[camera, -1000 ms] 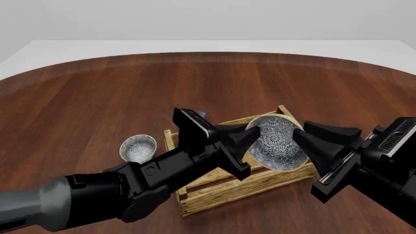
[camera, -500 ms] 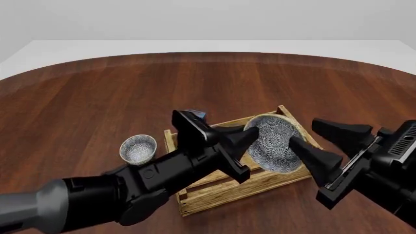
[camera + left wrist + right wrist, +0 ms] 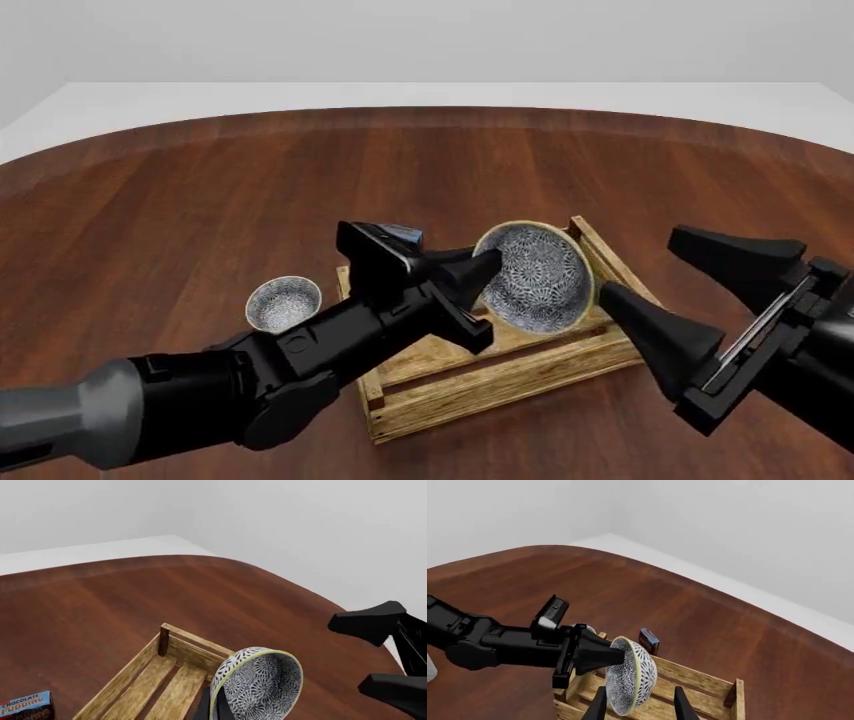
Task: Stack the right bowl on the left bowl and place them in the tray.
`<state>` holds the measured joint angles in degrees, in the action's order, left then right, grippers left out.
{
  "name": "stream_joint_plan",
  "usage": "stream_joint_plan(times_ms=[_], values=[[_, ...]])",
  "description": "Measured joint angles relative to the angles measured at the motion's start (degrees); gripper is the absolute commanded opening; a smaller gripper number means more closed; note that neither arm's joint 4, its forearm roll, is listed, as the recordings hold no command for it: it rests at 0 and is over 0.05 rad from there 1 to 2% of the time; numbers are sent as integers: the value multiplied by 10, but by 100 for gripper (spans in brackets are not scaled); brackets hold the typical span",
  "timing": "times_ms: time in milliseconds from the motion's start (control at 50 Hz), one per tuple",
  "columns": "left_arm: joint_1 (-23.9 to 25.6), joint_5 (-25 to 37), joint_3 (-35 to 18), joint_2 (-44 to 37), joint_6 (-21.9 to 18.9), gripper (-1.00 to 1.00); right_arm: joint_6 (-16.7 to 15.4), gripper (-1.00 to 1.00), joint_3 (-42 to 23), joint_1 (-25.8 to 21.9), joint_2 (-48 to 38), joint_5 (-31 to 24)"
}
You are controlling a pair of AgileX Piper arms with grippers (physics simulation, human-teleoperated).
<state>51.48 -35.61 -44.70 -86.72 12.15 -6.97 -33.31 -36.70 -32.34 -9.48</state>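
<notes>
A whitish-grey speckled bowl, the right bowl (image 3: 537, 276), hangs tilted on its side over the wooden tray (image 3: 534, 368). My left gripper (image 3: 481, 274) is shut on its rim. The left wrist view shows this bowl (image 3: 259, 685) close up, and the right wrist view shows it (image 3: 631, 675) above the tray (image 3: 707, 686). The left bowl (image 3: 284, 303) stands upright on the table, left of the tray. My right gripper (image 3: 638, 264) is open and empty, a short way to the right of the held bowl and apart from it. It also shows in the left wrist view (image 3: 345, 654).
A small dark blue box (image 3: 408, 236) lies just behind the tray, mostly hidden by the left arm; the right wrist view shows this box (image 3: 649, 640) too. It reads chocolate pudding (image 3: 25, 707). Brown tabletop (image 3: 200, 190) spreads far and left.
The right gripper has opened off the bowl and drawn back to the right. The left gripper has carried the bowl a little to the left, still tilted over the tray.
</notes>
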Motion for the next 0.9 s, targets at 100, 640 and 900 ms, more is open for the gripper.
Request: stream_joint_plan(times_ms=[100,640,900], values=[[-7,7,-2,2,-5,-100,2,100,-6,3,11,-10],[-87,152,-42,38,-68,-100,5,100,-20,25,41,-33],[-115,219,-55,54,-90,-100,8,100,-21,27,42,-35]])
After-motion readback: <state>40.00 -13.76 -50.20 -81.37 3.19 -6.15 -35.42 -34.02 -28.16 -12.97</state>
